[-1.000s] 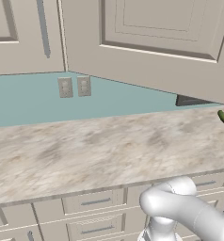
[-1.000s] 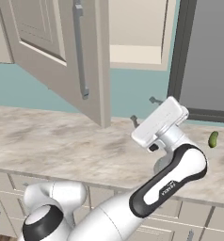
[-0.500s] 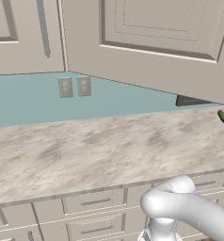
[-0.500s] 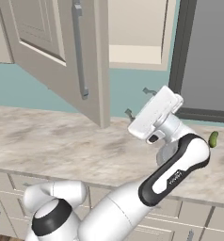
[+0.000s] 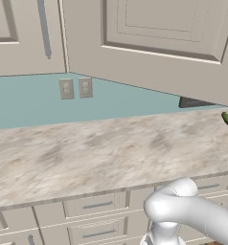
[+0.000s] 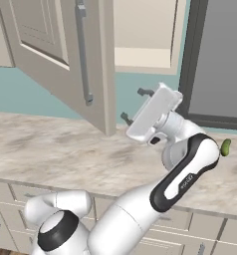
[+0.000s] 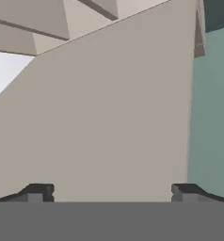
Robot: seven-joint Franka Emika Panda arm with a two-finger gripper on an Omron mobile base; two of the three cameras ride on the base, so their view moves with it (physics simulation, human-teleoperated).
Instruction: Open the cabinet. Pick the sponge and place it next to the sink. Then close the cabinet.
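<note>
Now the gripper [image 6: 132, 105] has risen from mid-frame toward the cabinet [image 6: 65, 55] opening in the right base view, fingers spread apart and empty. The door stands open at upper left. The sponge is not yet picked; reaching inside comes next.

Cabinet door [image 6: 51, 45] is showing a matt beige painted finish, smooth, with raised-panel moulding; its inner face [image 7: 109, 127], just ahead of the fingertips [image 7: 36, 192], is looking flat, plain and unglossed. Bar handle [image 6: 82, 50] is reading as dull grey metal. Countertop [image 5: 87, 153] is looking like polished marbled stone, beige-grey veining, slight sheen. Backsplash wall [image 5: 34, 103] is showing flat matt teal paint. Drawer fronts [image 5: 96, 206] are matching matt beige. Gripper [image 6: 135, 105] fingers are looking dark, matt, plastic-like. Small green pickle-like thing [image 6: 225, 147] is appearing smooth, slightly glossy.
</note>
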